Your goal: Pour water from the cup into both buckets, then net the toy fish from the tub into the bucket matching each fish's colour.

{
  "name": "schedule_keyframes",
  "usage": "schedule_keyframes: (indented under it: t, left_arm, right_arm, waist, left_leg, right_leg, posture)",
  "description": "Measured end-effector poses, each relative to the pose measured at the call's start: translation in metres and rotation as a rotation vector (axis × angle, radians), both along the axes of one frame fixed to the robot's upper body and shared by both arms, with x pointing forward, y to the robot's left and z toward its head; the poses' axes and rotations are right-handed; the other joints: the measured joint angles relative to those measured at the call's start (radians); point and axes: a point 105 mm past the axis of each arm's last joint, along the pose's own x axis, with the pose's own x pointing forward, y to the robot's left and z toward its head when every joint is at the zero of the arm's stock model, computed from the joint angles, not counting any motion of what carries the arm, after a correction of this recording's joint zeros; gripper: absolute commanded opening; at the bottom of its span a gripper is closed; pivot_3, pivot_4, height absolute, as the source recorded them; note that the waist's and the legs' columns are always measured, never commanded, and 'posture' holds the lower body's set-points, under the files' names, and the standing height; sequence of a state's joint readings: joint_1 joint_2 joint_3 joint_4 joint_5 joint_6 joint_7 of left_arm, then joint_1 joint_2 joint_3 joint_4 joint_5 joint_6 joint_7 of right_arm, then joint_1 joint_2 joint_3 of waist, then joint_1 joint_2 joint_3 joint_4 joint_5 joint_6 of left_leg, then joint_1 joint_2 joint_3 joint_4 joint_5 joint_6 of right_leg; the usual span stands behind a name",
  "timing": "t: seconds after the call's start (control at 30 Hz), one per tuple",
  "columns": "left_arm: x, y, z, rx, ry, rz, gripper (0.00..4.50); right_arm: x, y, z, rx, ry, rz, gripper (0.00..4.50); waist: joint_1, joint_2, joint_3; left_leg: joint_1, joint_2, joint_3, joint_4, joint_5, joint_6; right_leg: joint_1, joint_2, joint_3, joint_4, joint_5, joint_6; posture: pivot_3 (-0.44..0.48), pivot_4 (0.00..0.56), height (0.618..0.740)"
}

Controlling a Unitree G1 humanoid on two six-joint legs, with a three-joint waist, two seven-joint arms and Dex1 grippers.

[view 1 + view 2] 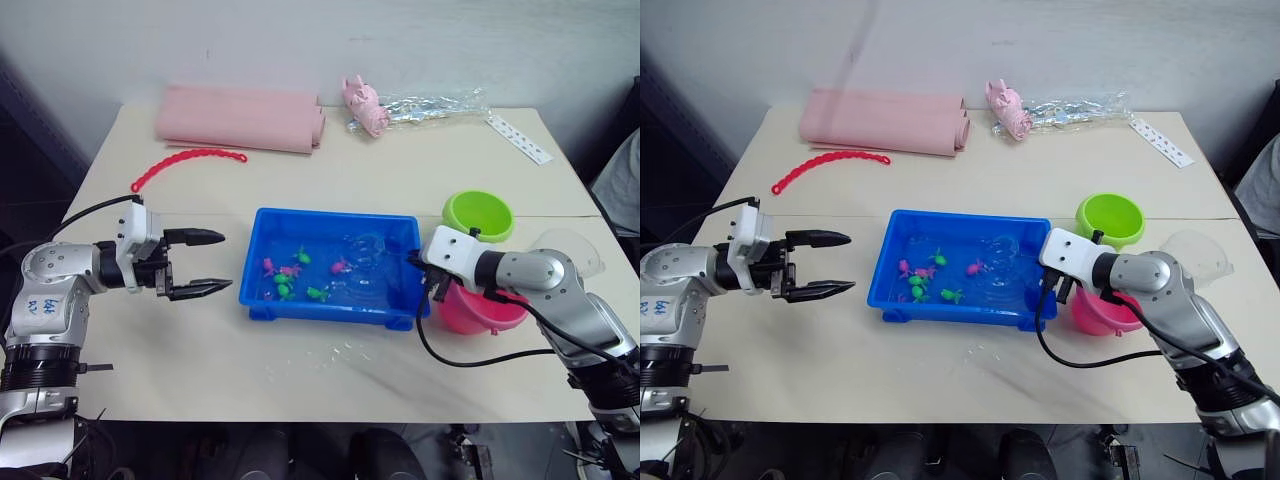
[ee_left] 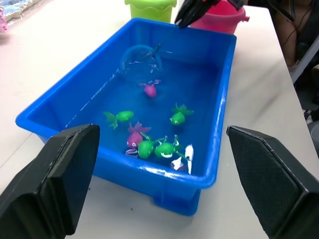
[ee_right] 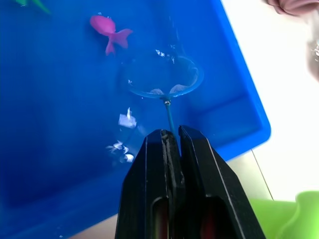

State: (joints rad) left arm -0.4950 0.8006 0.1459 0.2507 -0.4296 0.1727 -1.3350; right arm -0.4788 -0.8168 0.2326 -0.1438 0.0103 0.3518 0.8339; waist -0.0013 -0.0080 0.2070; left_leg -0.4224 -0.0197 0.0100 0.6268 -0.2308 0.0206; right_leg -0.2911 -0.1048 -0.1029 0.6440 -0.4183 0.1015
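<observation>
1. The right tool (image 3: 172,137) is clenched on the thin handle of the net (image 3: 162,77), at the right end of the tub (image 1: 262,290), mid-frame in the left eye view; the blue hoop lies in the water.
2. The left tool (image 1: 205,263) is released, its two black fingers spread wide, at the left of the frame, just off the tub's left wall and holding nothing.
3. The toy fish (image 2: 149,89), green and pink, float in the tub; one pink fish lies near the hoop, the rest cluster toward the left end.
4. The green bucket (image 1: 478,214) and the pink bucket (image 1: 480,310) stand on the counter (image 1: 200,350) right of the tub, green farther back.
5. The clear cup (image 1: 570,248) sits at the right edge, behind the right arm.
6. A pink folded cloth (image 1: 238,118) lies at upper left.
</observation>
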Motion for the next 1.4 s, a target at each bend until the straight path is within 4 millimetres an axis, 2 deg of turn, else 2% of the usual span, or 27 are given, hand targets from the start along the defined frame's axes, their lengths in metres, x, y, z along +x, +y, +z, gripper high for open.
schedule_keyframes:
  t: [0.33, 0.47, 0.63, 0.97, 1.1, 1.23, 1.4]
  left_arm:
    - [0.001, -0.003, 0.000, 0.011, 0.000, -0.004, 4.47]
    - [0.002, -0.004, -0.001, 0.005, -0.004, 0.002, 4.47]
    - [0.003, -0.004, -0.001, 0.003, -0.004, 0.008, 4.47]
    - [0.003, -0.005, -0.003, -0.005, -0.006, 0.012, 4.47]
    - [0.003, -0.017, 0.001, -0.073, -0.010, -0.016, 4.47]
    - [0.004, -0.024, 0.004, -0.112, -0.014, -0.027, 4.47]
    - [0.010, -0.035, 0.014, -0.151, -0.046, -0.041, 4.47]
  right_arm:
    - [-0.012, 0.019, -0.009, 0.028, 0.088, 0.107, 0.00]
    - [-0.018, 0.033, -0.014, 0.125, 0.156, 0.119, 0.00]
    - [-0.019, 0.039, -0.012, 0.221, 0.202, 0.104, 0.00]
    - [-0.024, 0.032, 0.003, 0.361, 0.252, 0.073, 0.00]
    - [-0.039, 0.019, 0.007, 0.395, 0.262, 0.092, 0.00]
    - [-0.044, 0.014, 0.016, 0.419, 0.215, 0.111, 0.00]
    - [-0.053, -0.005, 0.013, 0.426, 0.172, 0.072, 0.00]
  waist:
    - [0.000, 0.000, 0.000]
    - [0.000, 0.000, 0.000]
    - [0.000, 0.000, 0.000]
    - [0.000, 0.000, 0.000]
    - [0.005, 0.000, 0.000]
    - [0.003, 0.000, 0.000]
    - [0.006, 0.000, 0.000]
  left_leg:
    - [0.000, 0.000, 0.000, 0.000, 0.000, 0.000]
    - [0.000, 0.000, 0.000, 0.000, 0.000, 0.000]
    - [0.000, 0.000, 0.000, 0.000, 0.000, 0.000]
    - [0.000, 0.000, 0.000, 0.000, 0.000, 0.000]
    - [-0.001, -0.001, -0.001, 0.000, 0.000, 0.000]
    - [0.000, 0.000, -0.001, 0.001, 0.000, 0.000]
    - [0.000, -0.001, 0.000, 0.000, 0.000, 0.000]
  right_leg:
    - [0.000, 0.000, 0.000, 0.000, 0.000, 0.000]
    - [0.000, 0.000, 0.000, 0.001, 0.000, 0.000]
    - [0.000, 0.000, 0.000, 0.001, 0.000, 0.000]
    - [0.000, 0.000, 0.000, 0.001, 0.000, 0.000]
    - [0.000, -0.001, -0.001, 0.000, 0.000, 0.000]
    - [0.000, -0.001, 0.000, 0.001, 0.000, 0.000]
    - [0.001, -0.001, 0.000, 0.000, 0.000, 0.000]
  posture:
    - [0.000, 0.150, 0.740]
    - [0.000, 0.150, 0.740]
    - [0.000, 0.150, 0.740]
    - [0.000, 0.150, 0.740]
    - [0.000, 0.150, 0.740]
    - [0.000, 0.150, 0.740]
    - [0.000, 0.150, 0.740]
